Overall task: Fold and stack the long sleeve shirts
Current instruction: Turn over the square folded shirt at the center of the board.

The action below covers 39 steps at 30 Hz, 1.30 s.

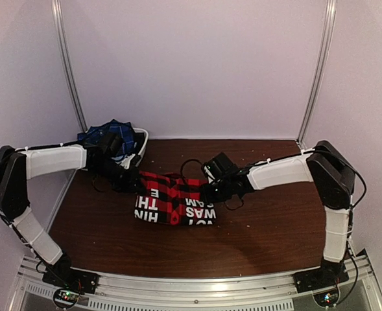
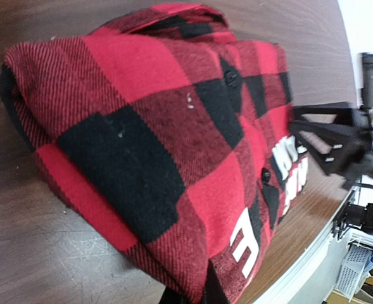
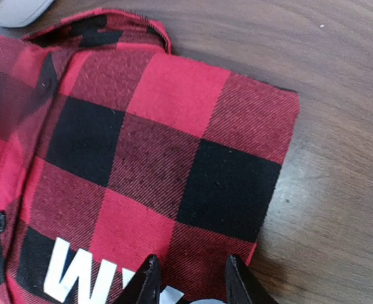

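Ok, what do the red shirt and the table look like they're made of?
Red shirt: likely soft woven flannel, matte, going by the diagonal twill ribs and faint fuzz; the white letters look printed on. Table: dark brown wood or wood-look laminate, with grain streaks and a slight sheen; which one, I cannot tell.

red shirt (image 1: 174, 204) folded — navy shirt (image 1: 109, 137) crumpled

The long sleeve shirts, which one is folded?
The red-and-black checked shirt with white block letters, folded in the middle of the table, its left side lifted by my left gripper. The navy blue shirt is a bunched heap at the back left.
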Each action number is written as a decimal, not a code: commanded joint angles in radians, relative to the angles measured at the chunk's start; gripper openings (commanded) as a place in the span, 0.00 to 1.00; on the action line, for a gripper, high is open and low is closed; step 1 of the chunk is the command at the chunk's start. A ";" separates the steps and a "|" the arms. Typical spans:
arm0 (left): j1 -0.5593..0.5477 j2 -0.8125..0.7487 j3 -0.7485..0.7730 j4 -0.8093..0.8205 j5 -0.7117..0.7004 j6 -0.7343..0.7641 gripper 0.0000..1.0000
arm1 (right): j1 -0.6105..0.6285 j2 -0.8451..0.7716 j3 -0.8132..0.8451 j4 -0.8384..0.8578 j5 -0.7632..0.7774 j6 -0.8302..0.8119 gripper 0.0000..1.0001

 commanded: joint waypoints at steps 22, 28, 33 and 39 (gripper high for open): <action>-0.069 0.187 0.480 0.135 0.260 -0.078 0.00 | 0.136 0.380 0.359 0.666 -0.292 0.462 0.32; -0.074 0.181 0.400 0.187 0.263 -0.085 0.00 | 0.098 0.308 0.203 0.689 -0.284 0.448 0.35; -0.076 0.175 0.372 0.199 0.265 -0.085 0.00 | 0.075 0.200 0.067 0.688 -0.255 0.404 0.41; -0.099 0.191 0.380 0.204 0.251 -0.087 0.00 | 0.024 0.017 -0.105 0.614 -0.231 0.354 0.44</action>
